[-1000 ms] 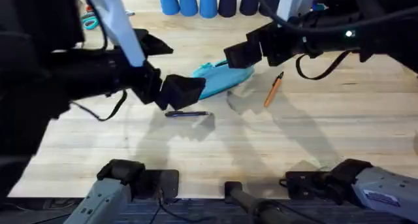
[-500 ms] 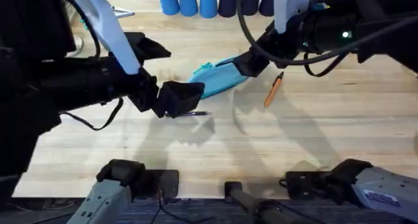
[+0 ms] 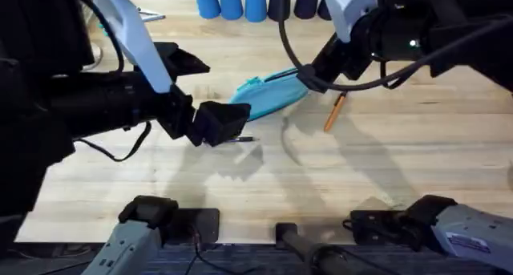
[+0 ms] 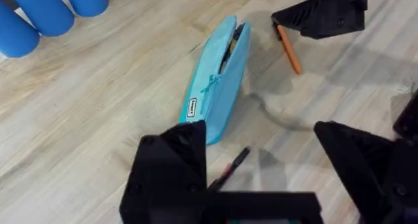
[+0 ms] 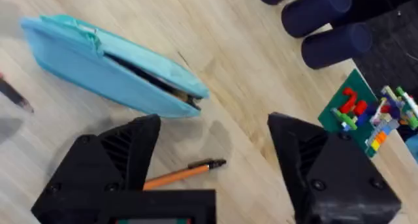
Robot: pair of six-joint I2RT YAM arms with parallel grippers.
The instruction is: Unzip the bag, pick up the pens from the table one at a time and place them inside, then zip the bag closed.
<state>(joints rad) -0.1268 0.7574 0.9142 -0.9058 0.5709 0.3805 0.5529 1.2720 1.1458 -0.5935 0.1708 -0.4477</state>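
The light blue bag (image 3: 268, 96) lies slantwise on the table (image 3: 377, 171), its zipper partly open at the far end (image 4: 232, 40). An orange pen (image 3: 333, 113) rests just right of the bag. A dark pen (image 3: 243, 139) lies near the bag's left end, half hidden under my left gripper (image 3: 223, 124). That gripper is open, and in the left wrist view the dark pen (image 4: 230, 170) sits between its fingers (image 4: 171, 168). My right gripper (image 3: 311, 78) hovers open over the bag's right end, with the orange pen (image 5: 183, 174) and the bag (image 5: 108, 66) below it.
Blue cups (image 3: 231, 2) and darker cups (image 5: 326, 18) stand along the table's far edge. A small block toy (image 5: 366, 116) sits past the dark cups. Scissors (image 3: 108, 25) lie at the far left. Bare wood stretches in front of the bag.
My right gripper has swung in and turned over the bag's right end. The left gripper has shifted slightly toward the near edge, over the dark pen. Bag and pens have stayed put.
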